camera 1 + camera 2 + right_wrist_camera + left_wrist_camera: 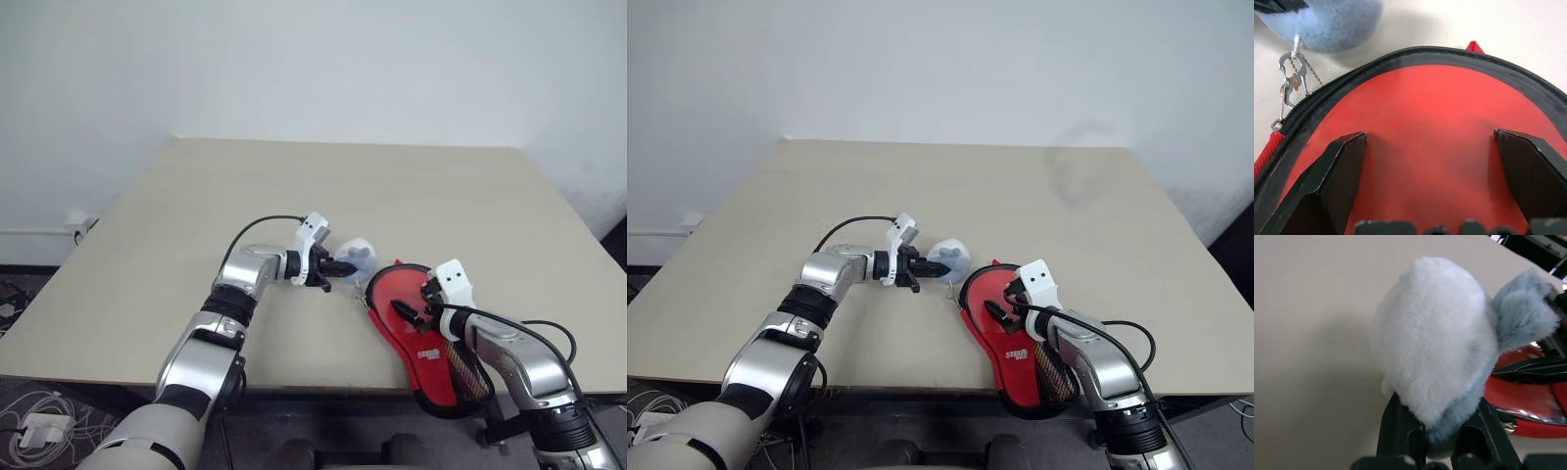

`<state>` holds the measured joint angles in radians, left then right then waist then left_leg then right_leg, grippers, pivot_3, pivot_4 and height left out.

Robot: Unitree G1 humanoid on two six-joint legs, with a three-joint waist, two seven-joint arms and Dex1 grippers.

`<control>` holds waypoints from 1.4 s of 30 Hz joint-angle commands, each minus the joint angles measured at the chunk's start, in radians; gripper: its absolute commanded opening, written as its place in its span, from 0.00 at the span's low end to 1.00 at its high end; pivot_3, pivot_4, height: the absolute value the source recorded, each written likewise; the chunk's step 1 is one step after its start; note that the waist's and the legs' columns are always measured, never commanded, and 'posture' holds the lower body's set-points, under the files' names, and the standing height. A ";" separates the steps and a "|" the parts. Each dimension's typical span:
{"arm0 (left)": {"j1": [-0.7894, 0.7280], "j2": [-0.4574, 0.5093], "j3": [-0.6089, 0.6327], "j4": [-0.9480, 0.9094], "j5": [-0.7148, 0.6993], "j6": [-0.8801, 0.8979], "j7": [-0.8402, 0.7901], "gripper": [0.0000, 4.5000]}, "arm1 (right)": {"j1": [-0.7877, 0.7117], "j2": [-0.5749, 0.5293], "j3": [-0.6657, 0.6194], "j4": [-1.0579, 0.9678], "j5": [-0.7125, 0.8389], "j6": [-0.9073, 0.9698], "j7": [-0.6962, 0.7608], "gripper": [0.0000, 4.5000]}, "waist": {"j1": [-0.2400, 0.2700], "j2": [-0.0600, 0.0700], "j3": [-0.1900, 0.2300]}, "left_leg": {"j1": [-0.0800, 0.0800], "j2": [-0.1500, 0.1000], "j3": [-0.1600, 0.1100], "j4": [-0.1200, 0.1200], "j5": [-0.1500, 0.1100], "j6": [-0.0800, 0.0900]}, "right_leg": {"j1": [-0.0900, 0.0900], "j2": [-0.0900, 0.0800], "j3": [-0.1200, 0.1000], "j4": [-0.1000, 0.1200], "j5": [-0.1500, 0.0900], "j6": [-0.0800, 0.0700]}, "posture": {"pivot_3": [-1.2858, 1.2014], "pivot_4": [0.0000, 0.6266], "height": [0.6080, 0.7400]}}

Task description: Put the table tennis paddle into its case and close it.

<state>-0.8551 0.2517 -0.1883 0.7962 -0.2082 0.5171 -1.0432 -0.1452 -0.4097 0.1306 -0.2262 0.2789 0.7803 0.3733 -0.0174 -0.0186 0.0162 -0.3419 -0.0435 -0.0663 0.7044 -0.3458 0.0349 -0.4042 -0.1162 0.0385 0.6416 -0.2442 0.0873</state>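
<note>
Near the front edge of the tan bench (176, 235), the red case (416, 328) lies flat, its narrow end overhanging that edge toward the robot. Through the case's clear window a red face shows – whether it is the table tennis paddle cannot be told. The left arm reaches in from the left, forearm nearly level, its left pincer (345, 265) pinching a small grey-and-white plush toy (359, 258) that sits just beside the case's round end; a metal clip on a short chain (1289, 85) hangs from the toy at the case's zip edge. The right arm bends in from the right – its right pincer (413, 305) tilts down over the case's round half, black fingers (1334, 171) spread wide. Behind both arms the bench lies bare to its far edge.
</note>
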 commanded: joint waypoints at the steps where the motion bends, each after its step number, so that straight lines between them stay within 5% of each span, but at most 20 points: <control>1: -0.098 -0.012 0.030 0.067 0.026 -0.080 0.028 0.03 | 0.035 -0.004 0.056 0.073 -0.045 0.045 -0.002 1.00 | 0.000 -0.001 -0.001 | 0.000 0.000 0.000 0.000 0.000 0.000 | 0.000 0.000 0.000 0.000 0.000 0.000 | 0.52 0.00 0.82; 18: -0.334 -0.167 0.094 0.478 0.152 -0.348 0.305 0.03 | 0.087 -0.021 0.073 -0.006 -0.063 0.052 0.018 1.00 | 0.003 -0.003 -0.002 | 0.000 -0.001 0.000 0.000 0.000 0.000 | 0.000 -0.001 0.000 0.000 0.000 0.000 | 0.52 0.00 0.82; 26: -0.385 -0.262 0.151 0.540 0.191 -0.435 0.539 0.03 | 0.110 -0.019 0.082 -0.047 -0.069 0.059 0.018 1.00 | 0.005 -0.003 -0.002 | 0.000 -0.001 0.000 0.000 0.000 0.000 | 0.000 -0.001 0.000 0.000 0.000 0.000 | 0.52 0.00 0.82; 42: -0.389 -0.436 0.192 0.550 0.250 -0.508 0.602 0.03 | 0.123 0.005 0.094 -0.065 -0.075 0.064 0.000 1.00 | 0.006 -0.003 -0.002 | 0.000 -0.001 0.001 0.000 0.000 0.000 | 0.000 0.000 0.000 0.000 0.000 0.000 | 0.52 0.00 0.82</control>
<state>-1.1969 -0.1616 0.0114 1.3803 0.0264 0.0587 -0.4374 -0.0624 -0.4070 0.1581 -0.3415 0.2239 0.7832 0.3685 -0.0109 -0.0213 0.0141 -0.3421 -0.0441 -0.0652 0.7038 -0.3460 0.0352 -0.4043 -0.1165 0.0387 0.6413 -0.2442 0.0874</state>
